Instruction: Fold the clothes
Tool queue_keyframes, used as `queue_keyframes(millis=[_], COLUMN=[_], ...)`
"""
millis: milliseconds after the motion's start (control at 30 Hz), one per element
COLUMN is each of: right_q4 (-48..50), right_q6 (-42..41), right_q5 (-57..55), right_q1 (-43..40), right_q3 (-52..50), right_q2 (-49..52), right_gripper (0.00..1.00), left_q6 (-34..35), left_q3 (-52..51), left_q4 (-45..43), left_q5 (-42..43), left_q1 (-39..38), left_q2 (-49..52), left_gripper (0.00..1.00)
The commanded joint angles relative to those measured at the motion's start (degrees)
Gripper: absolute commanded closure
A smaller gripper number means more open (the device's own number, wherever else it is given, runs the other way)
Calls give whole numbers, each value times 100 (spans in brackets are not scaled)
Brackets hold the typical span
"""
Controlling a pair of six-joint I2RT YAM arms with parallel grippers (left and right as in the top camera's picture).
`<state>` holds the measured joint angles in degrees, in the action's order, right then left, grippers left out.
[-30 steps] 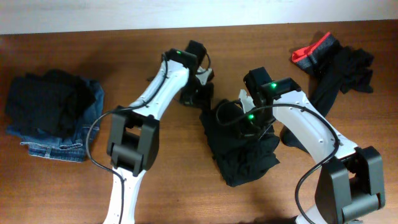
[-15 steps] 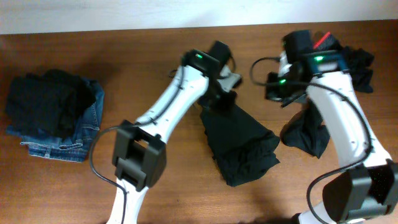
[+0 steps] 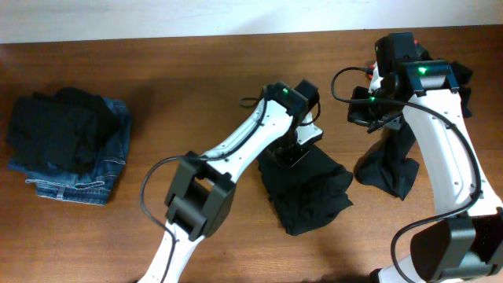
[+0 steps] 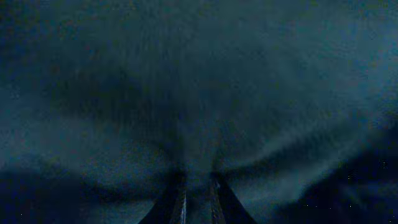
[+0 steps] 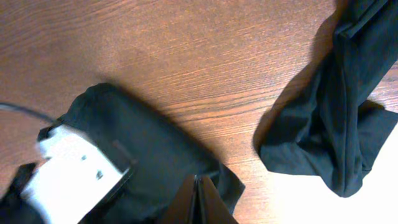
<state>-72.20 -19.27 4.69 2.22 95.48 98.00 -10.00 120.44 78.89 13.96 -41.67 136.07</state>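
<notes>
A crumpled black garment (image 3: 308, 192) lies at the table's middle. My left gripper (image 3: 301, 149) is down on its far edge. In the left wrist view dark fabric (image 4: 199, 93) fills the frame and the fingers (image 4: 198, 200) are closed on a fold of it. My right gripper (image 3: 376, 110) is raised at the back right. Its fingers (image 5: 198, 194) are pressed together with nothing visible between them, to the right of the same garment (image 5: 155, 155). A second black garment (image 3: 391, 169) lies right of it and also shows in the right wrist view (image 5: 339, 124). A red-edged piece (image 3: 410, 35) is mostly hidden behind the right arm.
A stack of black clothes (image 3: 59, 130) on blue denim jeans (image 3: 102, 169) sits at the far left. More black fabric (image 3: 460, 79) lies at the back right corner. Bare wood (image 3: 196, 79) lies between the stack and the arms.
My left gripper has moved right and toward the front onto the middle garment. My right arm has lifted off that garment and swung to the back right.
</notes>
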Motion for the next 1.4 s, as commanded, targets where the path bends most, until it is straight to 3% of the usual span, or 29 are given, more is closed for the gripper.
queue_keyframes(millis=[0, 267, 533, 833, 933, 1133, 1367], right_q4=[9, 17, -48, 308, 787, 2048, 1191], right_q6=[-31, -31, 339, 1091, 1067, 267, 57], right_q5=[-90, -87, 428, 1379, 1386, 1447, 1587], right_q1=[-4, -4, 4, 684, 1143, 1808, 2028], right_q3=[96, 96, 96, -184, -490, -1113, -1322], right_q2=[-96, -96, -94, -61, 57, 446, 535], right_gripper=[96, 96, 96, 96, 96, 96, 96], left_q6=[-275, 179, 177, 212, 310, 442, 485], left_q3=[-63, -52, 192, 715, 813, 841, 841], left_q4=[11, -557, -752, -584, -581, -535, -450], left_q5=[-767, -1491, -1482, -1178, -1176, -1180, -1196], left_q1=[59, 763, 1580, 1547, 1478, 1473, 1600], left_q2=[527, 804, 804, 802, 804, 802, 802], left_gripper=[86, 87, 87, 88, 88, 88, 89])
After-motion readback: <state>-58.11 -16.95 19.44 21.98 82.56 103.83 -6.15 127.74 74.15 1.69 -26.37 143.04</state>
